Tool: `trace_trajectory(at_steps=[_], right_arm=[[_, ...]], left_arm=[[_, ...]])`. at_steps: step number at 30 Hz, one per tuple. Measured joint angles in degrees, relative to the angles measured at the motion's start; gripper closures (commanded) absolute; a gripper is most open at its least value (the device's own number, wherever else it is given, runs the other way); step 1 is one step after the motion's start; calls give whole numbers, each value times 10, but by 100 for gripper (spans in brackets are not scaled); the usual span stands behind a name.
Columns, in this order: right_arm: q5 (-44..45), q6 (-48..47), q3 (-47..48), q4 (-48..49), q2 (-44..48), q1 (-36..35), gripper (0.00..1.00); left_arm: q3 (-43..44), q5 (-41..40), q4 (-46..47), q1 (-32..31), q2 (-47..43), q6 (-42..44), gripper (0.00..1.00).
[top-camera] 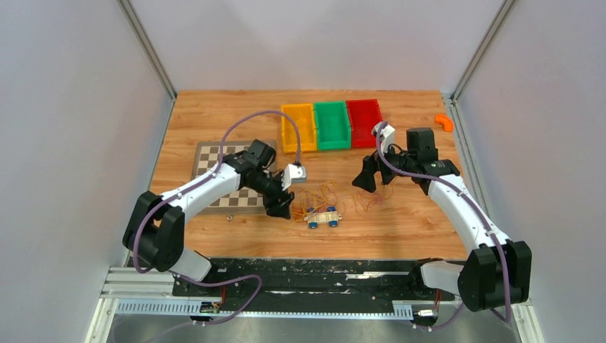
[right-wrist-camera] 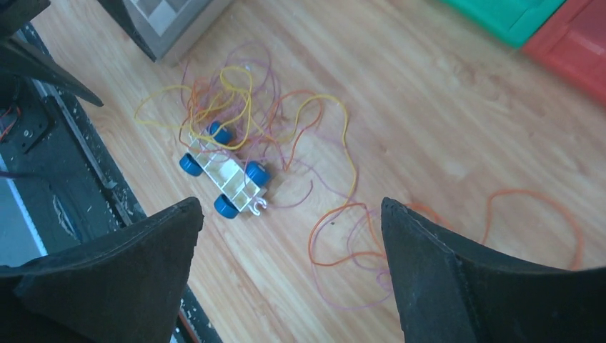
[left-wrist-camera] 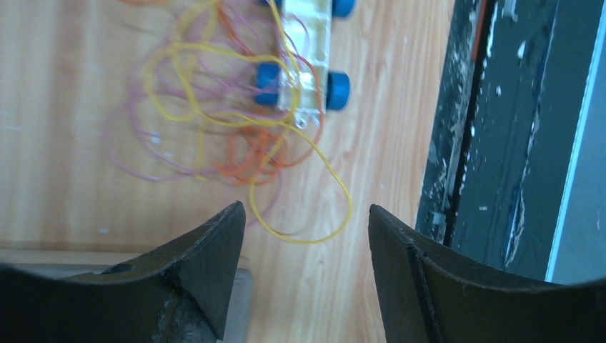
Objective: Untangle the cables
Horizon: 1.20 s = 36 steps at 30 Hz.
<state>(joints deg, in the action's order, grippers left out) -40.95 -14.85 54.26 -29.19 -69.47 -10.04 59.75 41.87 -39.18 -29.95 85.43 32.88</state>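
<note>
Left claw (left-wrist-camera: 307, 214): spread, holding nothing, over the tangle's edge.
Right claw (right-wrist-camera: 289, 207): spread, holding nothing.
Cables (top-camera: 321, 194): tangled across toy cart (right-wrist-camera: 225, 171) on surface (top-camera: 400, 229).

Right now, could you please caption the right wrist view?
Open right claw hovers over cables tangled across a small blue-wheeled cart.

I see yellow, orange and purple cables (right-wrist-camera: 246, 107), a white cart (right-wrist-camera: 225, 171) with blue wheels (right-wrist-camera: 190, 165), my bench (right-wrist-camera: 429, 107) wood-grained.
</note>
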Motion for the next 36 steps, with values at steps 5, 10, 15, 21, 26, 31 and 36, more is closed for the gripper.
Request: trace_trajectory(at_steps=[5,10,15,21,26,31,36], right_arm=[[-6,-5,-18,-21,-28,0,8],[-7,-8,-19,-32,-45,0,8],[-7,-13,-19,-32,-47,0,10],[12,-30,-19,-31,-63,-1,14],[39,-47,-19,-32,-112,-9,15],[65,-57,-19,-32,-142,-13,14],[56,-64,-16,-40,-136,-13,9]], left_arm=[[-73,-28,13,-51,-21,17,18],[-119,-74,71,-94,-30,-1,24],[-125,-124,110,-107,-5,-23,25],[-125,-139,122,-109,-2,-28,43],[-125,-139,122,-109,-2,-30,69],[-122,-139,112,-109,-2,-31,99],[-63,-118,53,-109,-13,-42,100]])
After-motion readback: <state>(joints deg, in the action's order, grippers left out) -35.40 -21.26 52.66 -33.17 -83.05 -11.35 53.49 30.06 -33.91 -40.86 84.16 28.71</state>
